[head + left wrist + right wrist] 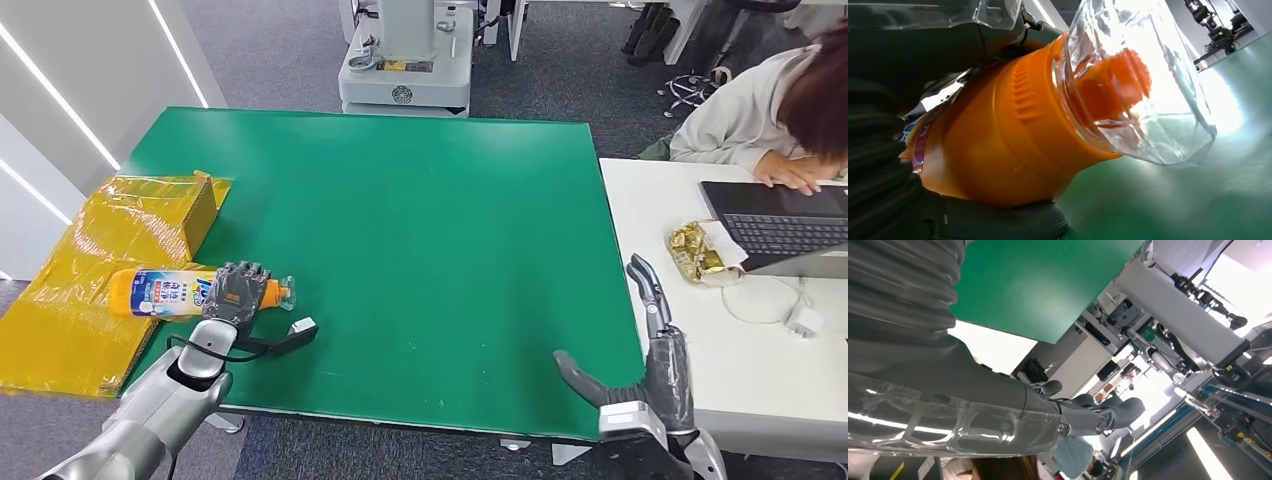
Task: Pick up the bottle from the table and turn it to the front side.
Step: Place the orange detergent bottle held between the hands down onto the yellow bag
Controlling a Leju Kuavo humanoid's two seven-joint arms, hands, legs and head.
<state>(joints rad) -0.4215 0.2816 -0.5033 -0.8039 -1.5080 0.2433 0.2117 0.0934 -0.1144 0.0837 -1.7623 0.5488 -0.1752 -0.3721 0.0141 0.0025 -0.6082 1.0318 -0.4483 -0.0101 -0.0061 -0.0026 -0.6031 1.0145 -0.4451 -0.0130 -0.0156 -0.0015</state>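
Observation:
An orange bottle [165,291] with a blue and white label lies on its side at the left edge of the green table [420,220], cap pointing right. My left hand [236,291] wraps around its neck end, fingers over the top. In the left wrist view the orange bottle [1013,135] is pressed against my palm, its clear cover over the orange cap [1118,80], and my thumb [998,220] is under it. My right hand [648,360] hovers at the table's front right corner, fingers spread and holding nothing; in the right wrist view its fingers [1098,415] are extended.
A flattened yellow cardboard box [110,260] lies under and beside the bottle at the table's left edge. A person [770,110] works at a laptop [780,220] on the white desk [690,330] to the right, with a gold wrapper [700,250] nearby. A robot base [405,60] stands behind the table.

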